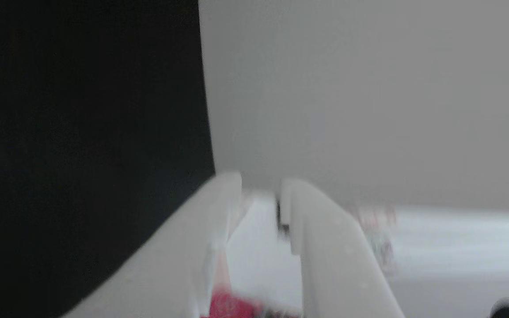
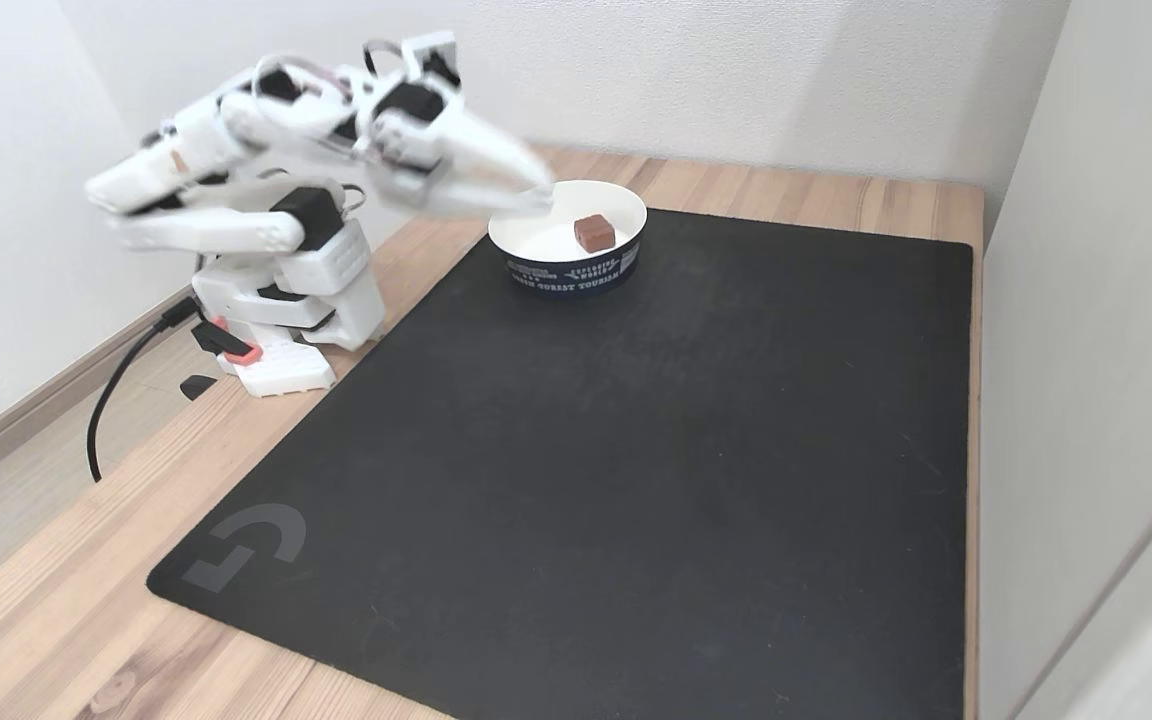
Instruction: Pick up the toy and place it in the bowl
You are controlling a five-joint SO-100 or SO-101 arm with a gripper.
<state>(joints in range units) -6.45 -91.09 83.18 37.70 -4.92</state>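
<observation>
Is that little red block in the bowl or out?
In: the toy rests on the bowl's white floor, free of the tool.

Arm (image 2: 236,225): white plastic links, black motor blocks at the joints
Base (image 2: 271,365): white, with a red clip
Cable (image 2: 121,375): black

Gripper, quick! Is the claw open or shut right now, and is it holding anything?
Gripper: open, with a gap between its white fingers, and holding nothing. The toy lies loose in the bowl.
</observation>
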